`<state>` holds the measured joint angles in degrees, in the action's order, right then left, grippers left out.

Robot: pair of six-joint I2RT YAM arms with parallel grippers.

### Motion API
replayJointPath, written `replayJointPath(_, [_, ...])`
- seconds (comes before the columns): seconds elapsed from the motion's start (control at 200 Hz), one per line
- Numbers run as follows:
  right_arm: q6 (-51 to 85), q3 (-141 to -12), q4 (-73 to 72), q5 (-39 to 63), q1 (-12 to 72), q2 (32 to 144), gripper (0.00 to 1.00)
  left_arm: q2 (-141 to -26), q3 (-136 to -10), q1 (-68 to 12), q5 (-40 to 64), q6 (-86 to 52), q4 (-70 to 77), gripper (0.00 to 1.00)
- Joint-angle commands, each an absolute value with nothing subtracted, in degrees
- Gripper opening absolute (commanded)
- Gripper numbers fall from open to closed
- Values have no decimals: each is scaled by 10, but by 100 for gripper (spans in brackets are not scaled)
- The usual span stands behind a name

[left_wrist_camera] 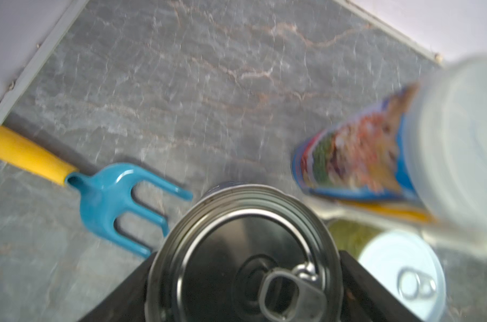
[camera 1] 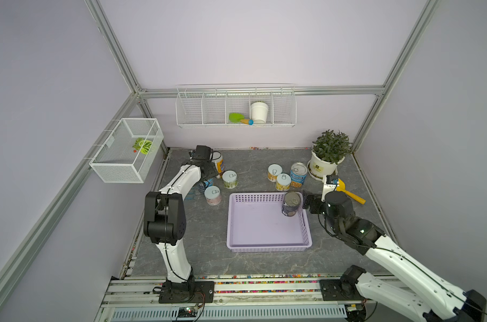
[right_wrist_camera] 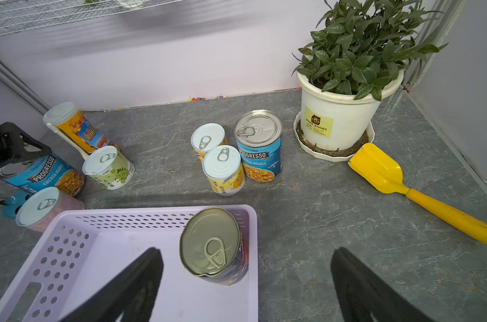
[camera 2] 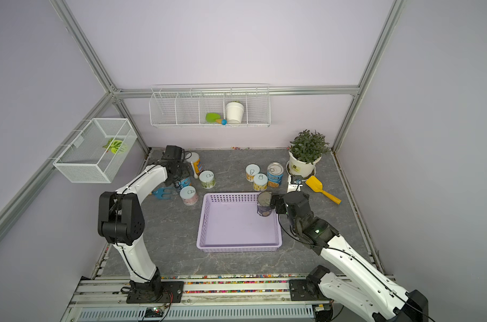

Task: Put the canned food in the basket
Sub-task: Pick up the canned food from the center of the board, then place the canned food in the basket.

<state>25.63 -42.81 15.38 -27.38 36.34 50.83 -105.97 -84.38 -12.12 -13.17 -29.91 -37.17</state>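
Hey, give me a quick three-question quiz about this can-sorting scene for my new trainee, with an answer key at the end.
1. How many cans stand inside the lavender basket?
2. True or false: the right hand is open, not gripping the dark can.
3. Which can is the left hand closed on? A) the blue soup can B) the green-label can C) the pink-label can

Key
1. One: the dark can, in the basket's far right corner.
2. True.
3. A, the blue soup can next to the blue fork.
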Motion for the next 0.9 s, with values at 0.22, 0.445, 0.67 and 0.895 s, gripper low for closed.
replayJointPath(0.22, [250,-429,141,-267,361,520,98,-920,-817,-172,-159,-311,-374,72])
replayJointPath(0.445, [250,-428,140,-267,361,519,99,-868,-788,-174,-135,-306,-367,72])
replayJointPath(0.67, [251,-428,141,-265,361,518,98,-821,-769,-204,-123,-302,-361,72])
replayJointPath(0.895, [251,-426,139,-266,360,519,99,-785,-771,-283,-125,-299,-369,71])
